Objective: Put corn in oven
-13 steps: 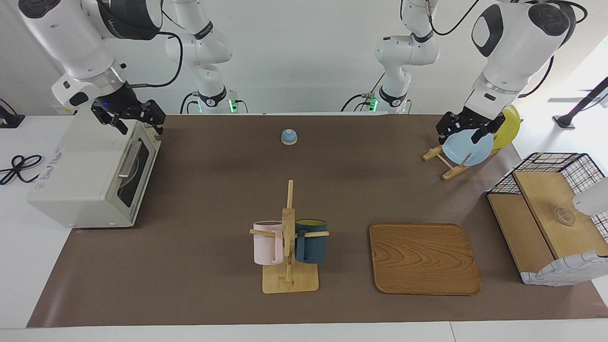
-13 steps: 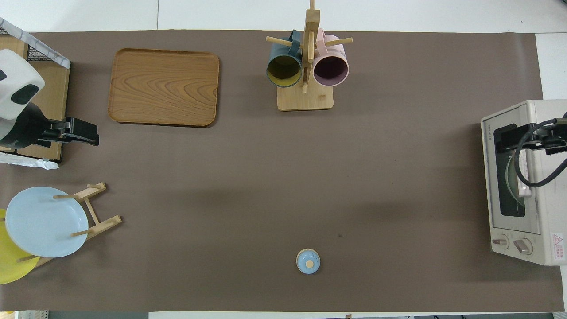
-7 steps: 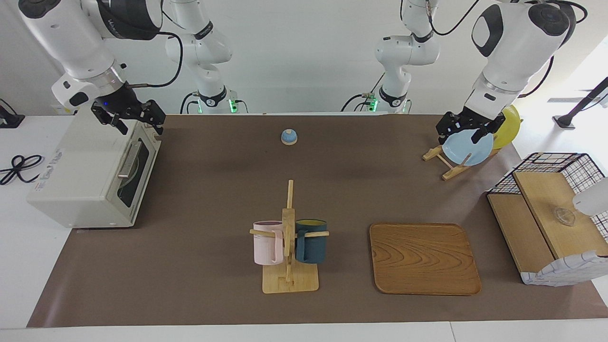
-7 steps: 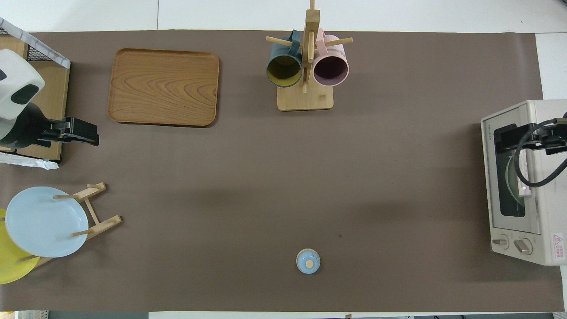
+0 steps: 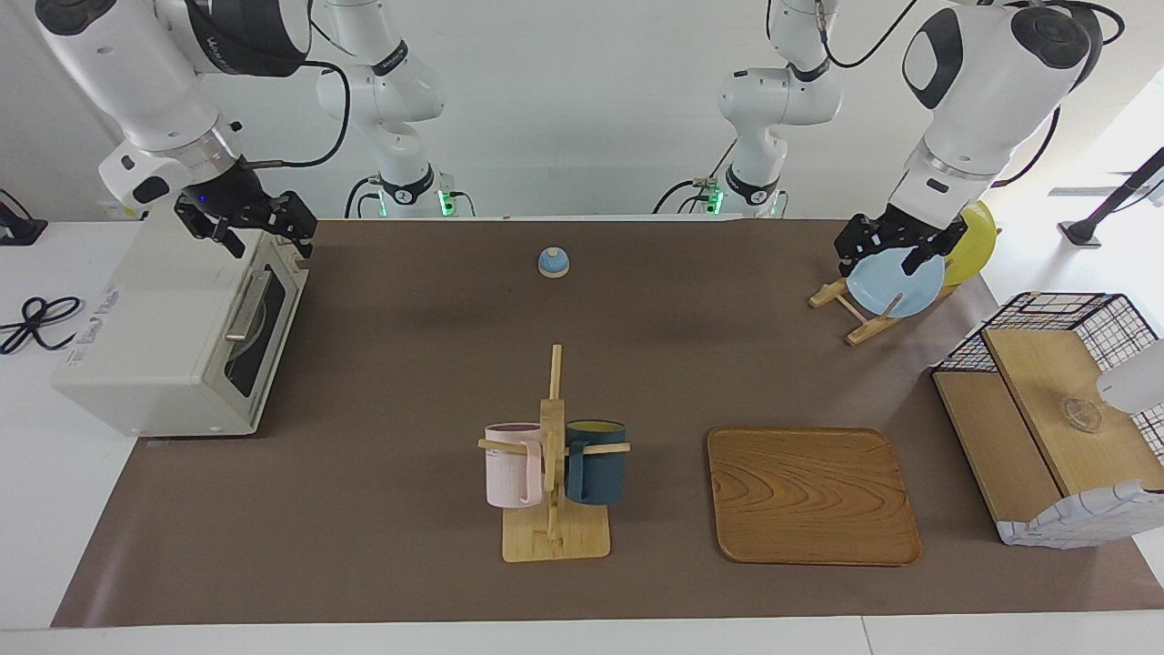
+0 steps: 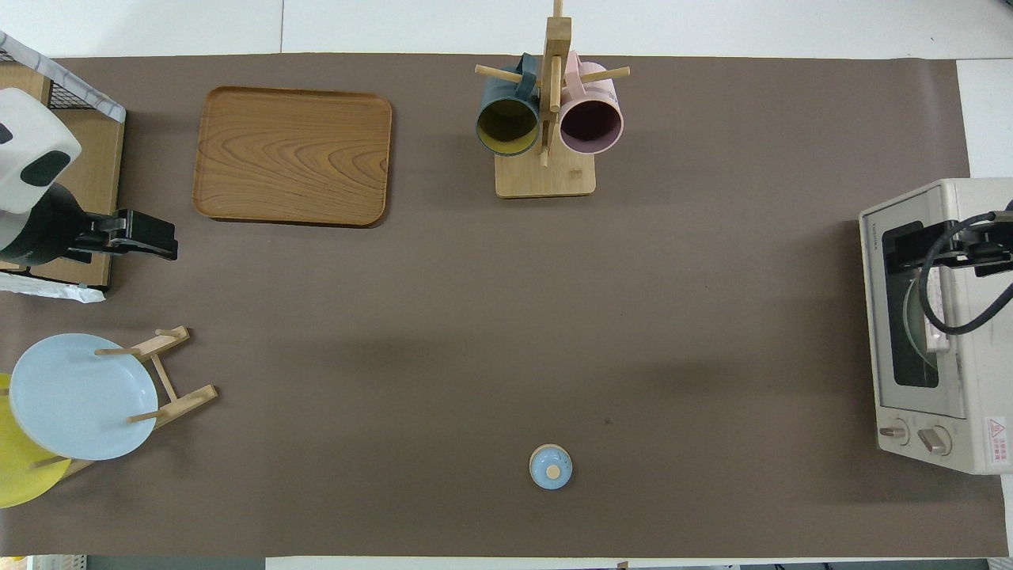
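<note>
No corn shows in either view. The cream-white oven [image 5: 155, 337] stands at the right arm's end of the table with its dark glass door shut; it also shows in the overhead view [image 6: 950, 443]. A round shape shows dimly through the glass. My right gripper [image 5: 268, 244] hangs open and empty over the oven's top front edge, above the door handle [image 5: 244, 305]; in the overhead view the right gripper [image 6: 910, 252] covers part of the door. My left gripper [image 5: 879, 266] is open and empty over the table by the wooden shelf.
A mug tree [image 5: 553, 464] with a pink and a dark blue mug stands mid-table, a wooden tray [image 5: 812, 496] beside it. A plate rack [image 5: 850, 318] holds the blue and a yellow plate [image 5: 978, 238]. A wire-framed wooden shelf [image 5: 1046, 400] and a small blue lid [image 5: 553, 262] are present.
</note>
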`<state>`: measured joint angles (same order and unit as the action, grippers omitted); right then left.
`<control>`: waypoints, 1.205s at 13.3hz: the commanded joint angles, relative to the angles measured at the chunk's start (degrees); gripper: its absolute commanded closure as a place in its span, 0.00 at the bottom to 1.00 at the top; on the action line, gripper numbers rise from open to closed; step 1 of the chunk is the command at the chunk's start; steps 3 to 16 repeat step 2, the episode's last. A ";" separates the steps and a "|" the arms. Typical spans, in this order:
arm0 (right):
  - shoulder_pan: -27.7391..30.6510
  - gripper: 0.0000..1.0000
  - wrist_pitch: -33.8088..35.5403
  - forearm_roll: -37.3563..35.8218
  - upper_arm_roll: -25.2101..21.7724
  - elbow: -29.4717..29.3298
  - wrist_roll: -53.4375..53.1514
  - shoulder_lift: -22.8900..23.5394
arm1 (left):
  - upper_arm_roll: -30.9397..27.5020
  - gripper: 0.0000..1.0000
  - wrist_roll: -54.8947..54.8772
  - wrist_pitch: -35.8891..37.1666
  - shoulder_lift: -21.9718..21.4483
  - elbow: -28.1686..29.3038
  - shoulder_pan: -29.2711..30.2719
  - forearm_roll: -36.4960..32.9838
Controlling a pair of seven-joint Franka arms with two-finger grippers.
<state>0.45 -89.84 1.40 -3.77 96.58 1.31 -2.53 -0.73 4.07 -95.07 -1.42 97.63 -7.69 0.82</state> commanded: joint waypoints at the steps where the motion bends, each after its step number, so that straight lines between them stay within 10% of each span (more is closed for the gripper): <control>1: 0.78 0.00 0.90 0.89 0.52 -0.07 -0.25 -0.37 | 0.29 0.00 0.15 0.06 -0.60 0.10 0.39 -1.17; 16: 0.69 0.00 0.90 0.89 0.52 -0.07 -0.25 -0.37 | 0.29 0.00 0.24 -0.12 -0.77 0.10 0.48 -1.17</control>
